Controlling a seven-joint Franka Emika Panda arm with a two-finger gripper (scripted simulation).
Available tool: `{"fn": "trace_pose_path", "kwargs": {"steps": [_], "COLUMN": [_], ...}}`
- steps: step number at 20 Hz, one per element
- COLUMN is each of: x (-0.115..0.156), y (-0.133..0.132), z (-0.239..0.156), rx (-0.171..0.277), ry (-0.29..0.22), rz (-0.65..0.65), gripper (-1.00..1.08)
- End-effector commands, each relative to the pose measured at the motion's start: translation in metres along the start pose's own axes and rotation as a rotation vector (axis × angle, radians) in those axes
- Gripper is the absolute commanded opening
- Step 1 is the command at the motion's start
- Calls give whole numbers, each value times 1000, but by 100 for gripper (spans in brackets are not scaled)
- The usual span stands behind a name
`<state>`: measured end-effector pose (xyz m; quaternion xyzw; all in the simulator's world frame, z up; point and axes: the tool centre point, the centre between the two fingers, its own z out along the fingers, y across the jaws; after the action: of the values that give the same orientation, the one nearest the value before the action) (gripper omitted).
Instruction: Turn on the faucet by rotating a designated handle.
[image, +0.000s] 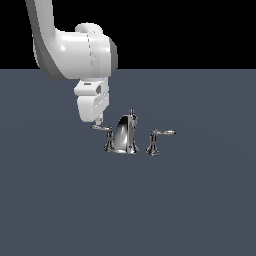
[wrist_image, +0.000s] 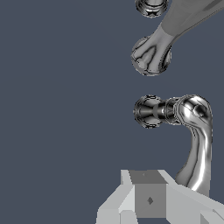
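Faucet (image: 123, 134) upright on grey tabletop (image: 128, 210), near middle of exterior view; curved spout between two lever handles. Handle (image: 106, 136) on exterior view's left of spout, thin lever (image: 100, 128) pointing left. End effector (image: 98, 122) behind lever, off to its side, not touching; released or clenched: cannot tell. Twin handle (image: 155, 141) apart on right

Simulated scene: flat slate floor (image: 200, 210), black backdrop (image: 190, 30).
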<state>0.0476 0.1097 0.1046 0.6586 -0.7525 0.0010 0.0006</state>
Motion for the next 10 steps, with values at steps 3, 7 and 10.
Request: {"fn": "trace_pose_path", "kwargs": {"steps": [3, 7, 10], "x": [3, 4, 4], "y": [-9, -10, -10], "z": [8, 10, 10], "rx": [0, 0, -1], "ry": [0, 0, 0], "rz": [39, 46, 45], "gripper": [-100, -100, -100]}}
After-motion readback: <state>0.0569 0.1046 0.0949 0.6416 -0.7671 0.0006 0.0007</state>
